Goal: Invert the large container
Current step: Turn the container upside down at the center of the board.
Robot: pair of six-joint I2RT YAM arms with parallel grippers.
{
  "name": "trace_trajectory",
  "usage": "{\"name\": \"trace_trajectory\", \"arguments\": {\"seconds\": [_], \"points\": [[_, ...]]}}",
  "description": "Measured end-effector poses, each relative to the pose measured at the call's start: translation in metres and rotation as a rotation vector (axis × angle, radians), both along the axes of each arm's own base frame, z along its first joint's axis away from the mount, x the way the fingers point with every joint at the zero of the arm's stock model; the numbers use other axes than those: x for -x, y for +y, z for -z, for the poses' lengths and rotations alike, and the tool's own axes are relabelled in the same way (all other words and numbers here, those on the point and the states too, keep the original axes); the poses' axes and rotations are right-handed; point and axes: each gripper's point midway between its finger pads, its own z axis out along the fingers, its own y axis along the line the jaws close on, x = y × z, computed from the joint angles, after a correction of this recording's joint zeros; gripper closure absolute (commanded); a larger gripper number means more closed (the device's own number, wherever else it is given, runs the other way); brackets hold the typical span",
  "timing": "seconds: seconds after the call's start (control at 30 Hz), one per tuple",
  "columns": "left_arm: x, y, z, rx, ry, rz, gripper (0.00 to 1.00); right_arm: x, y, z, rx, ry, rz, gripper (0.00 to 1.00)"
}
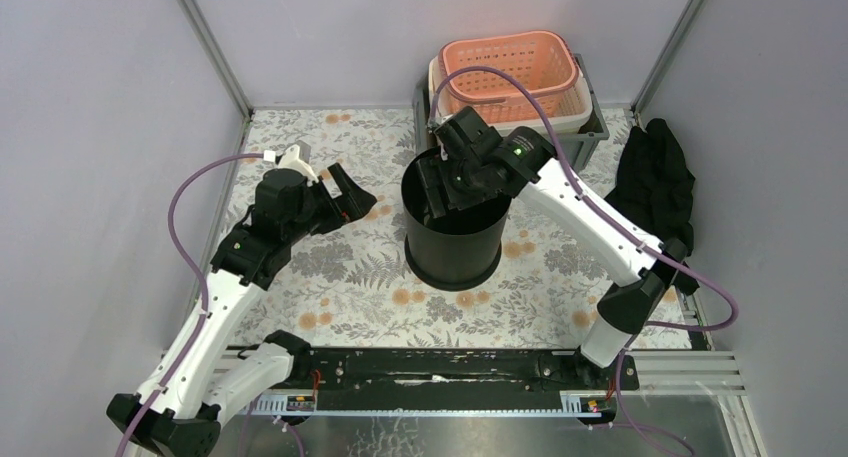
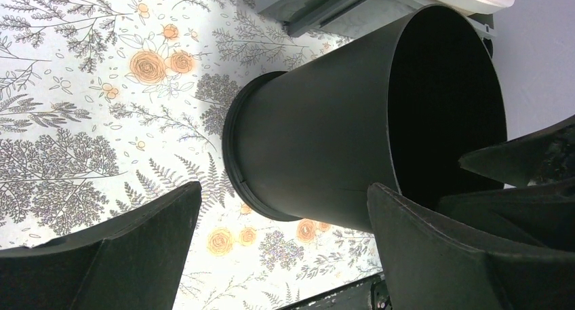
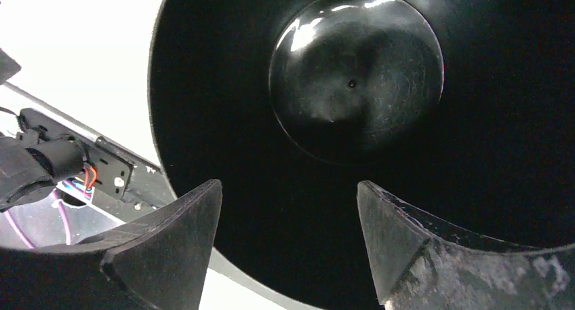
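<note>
The large black plastic container (image 1: 455, 242) (image 2: 319, 140) (image 3: 352, 79) stands upright on the floral-patterned counter (image 1: 330, 277) (image 2: 81, 86), roughly midway between the left and right edges and closer to the near edge than the far one. Its collared base is on the counter, its open mouth faces up, and its long axis is vertical, or close to it. The right claw (image 1: 437, 192) (image 3: 288, 195) is the nearer one. It hangs over the far-left part of the mouth and looks straight down at the glossy round bottom, with its fingers spread and nothing between them. The rim runs under one finger, but whether either finger touches the wall cannot be told. The left claw (image 1: 355, 202) (image 2: 283, 188) sits off the container's left side, aimed at the outer wall but clear of it, also spread and empty. The flip seems to turn on that rim – the right claw would probably need one finger inside the wall and one outside before closing, then tip the mouth over toward the counter. The smooth, tapered wall looks likely to slip in a light pinch. A salmon-pink plastic basket (image 1: 510, 62) at the far edge and a black cloth (image 1: 655, 182) at the right edge lie near the tipping path.
</note>
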Motion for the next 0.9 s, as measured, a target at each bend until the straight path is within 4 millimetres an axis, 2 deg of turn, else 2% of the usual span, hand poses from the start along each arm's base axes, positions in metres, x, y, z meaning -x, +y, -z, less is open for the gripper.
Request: {"name": "trace_trajectory", "arguments": {"seconds": [0.17,0.5,0.63,0.8,0.9], "points": [[0.002,0.001,0.003,-0.003,0.006,-0.001,0.00,-0.002,-0.002,0.009,0.031,0.006,0.009,0.20],[0.011,0.005,0.009,-0.003,0.006,-0.006,0.00,-0.002,0.002,0.001,0.014,-0.024,0.003,0.20],[0.011,0.005,0.009,-0.004,0.008,-0.006,0.00,0.009,0.013,-0.010,-0.025,-0.041,-0.038,0.20],[0.011,0.005,0.009,-0.004,0.008,-0.006,0.00,0.033,0.037,-0.027,-0.065,-0.072,-0.122,0.20],[0.011,0.005,0.009,-0.004,0.007,-0.005,0.00,0.043,0.045,-0.031,-0.075,-0.077,-0.155,0.21]]}}
